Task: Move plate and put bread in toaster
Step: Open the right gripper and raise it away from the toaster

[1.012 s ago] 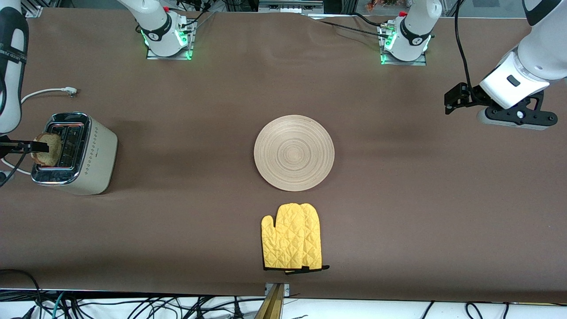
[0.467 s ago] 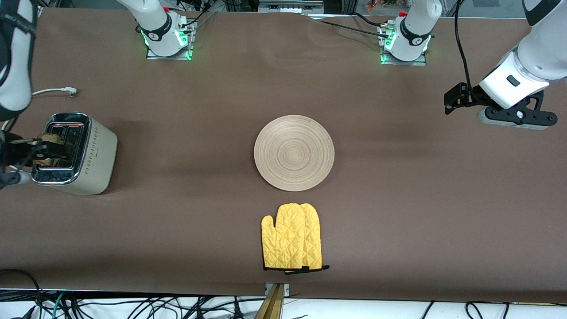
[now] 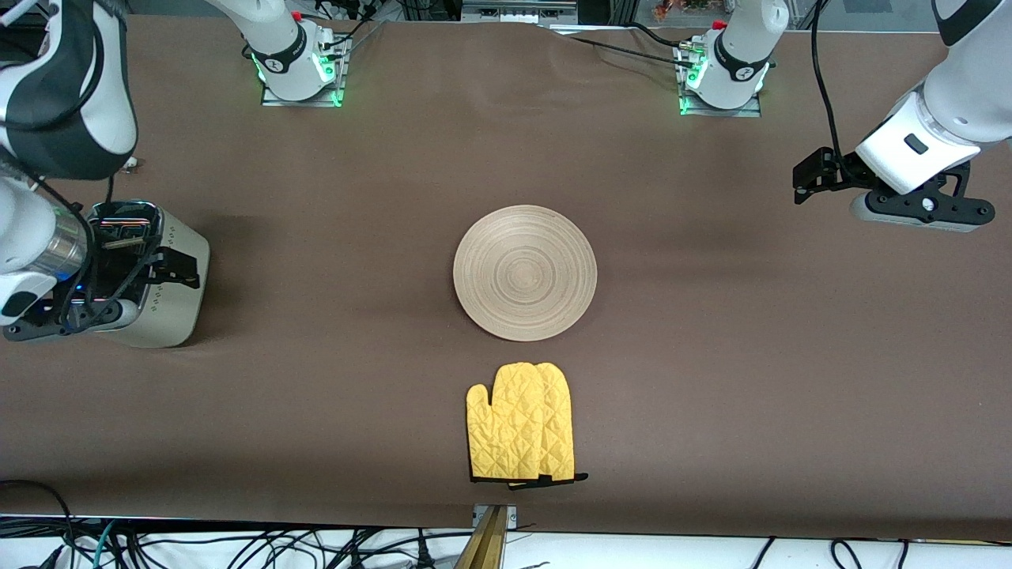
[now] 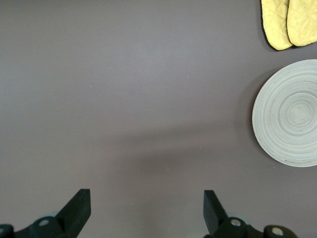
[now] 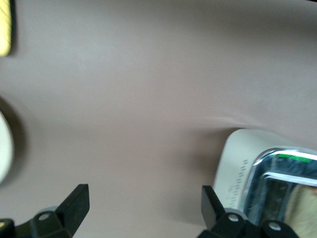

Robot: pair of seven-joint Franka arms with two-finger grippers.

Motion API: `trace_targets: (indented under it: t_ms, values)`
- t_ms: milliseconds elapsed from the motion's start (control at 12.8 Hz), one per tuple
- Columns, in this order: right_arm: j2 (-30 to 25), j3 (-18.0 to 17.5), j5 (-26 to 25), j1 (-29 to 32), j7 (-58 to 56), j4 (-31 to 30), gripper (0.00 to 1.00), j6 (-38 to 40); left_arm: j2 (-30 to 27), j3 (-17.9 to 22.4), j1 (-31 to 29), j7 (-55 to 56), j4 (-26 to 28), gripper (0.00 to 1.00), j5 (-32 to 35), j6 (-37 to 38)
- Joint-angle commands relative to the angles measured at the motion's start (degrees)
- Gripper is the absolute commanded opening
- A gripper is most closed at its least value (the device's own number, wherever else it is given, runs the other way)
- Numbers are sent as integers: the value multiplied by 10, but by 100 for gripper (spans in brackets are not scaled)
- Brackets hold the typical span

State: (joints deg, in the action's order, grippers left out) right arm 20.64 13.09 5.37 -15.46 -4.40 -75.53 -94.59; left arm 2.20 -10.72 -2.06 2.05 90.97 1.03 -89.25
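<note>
The cream toaster point(image 3: 175, 278) stands at the right arm's end of the table. The bread point(image 5: 303, 218) sits down in its chrome slot and shows only in the right wrist view. My right gripper point(image 3: 111, 296) hovers high over the toaster, open and empty point(image 5: 143, 203). The round wooden plate point(image 3: 525, 273) lies bare at mid-table; it also shows in the left wrist view point(image 4: 292, 113). My left gripper point(image 3: 917, 213) waits high over the left arm's end of the table, open and empty point(image 4: 147, 206).
A yellow oven mitt point(image 3: 522, 423) lies nearer to the front camera than the plate, close to the table's front edge. The toaster's white cord point(image 3: 126, 164) trails toward the robots' bases. Brown table point(image 3: 332, 379) spreads between toaster and plate.
The right gripper lowered the bread into the toaster slot, let it go and opened, and its arm has swung over the toaster. The left arm has not moved.
</note>
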Motion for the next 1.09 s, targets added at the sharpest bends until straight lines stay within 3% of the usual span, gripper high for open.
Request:
trace_targets:
  t_ms: [0, 78, 156, 701, 1012]
  values:
    - [-60, -87, -57, 46, 157, -40, 100, -11, 2, -2, 4, 9, -11, 100, 20, 8]
    - [-80, -117, -59, 74, 198, -56, 100, -13, 2, -2, 5, 9, -11, 100, 20, 8]
    - [-100, -122, -54, 87, 204, -74, 100, -15, 2, -2, 5, 9, -11, 100, 20, 8]
    - [-136, -125, -44, 113, 195, -120, 100, -5, 2, -2, 4, 9, -11, 100, 20, 8]
    - [-128, -142, -50, 119, 195, -101, 100, 18, 2, -2, 4, 9, -11, 100, 20, 8]
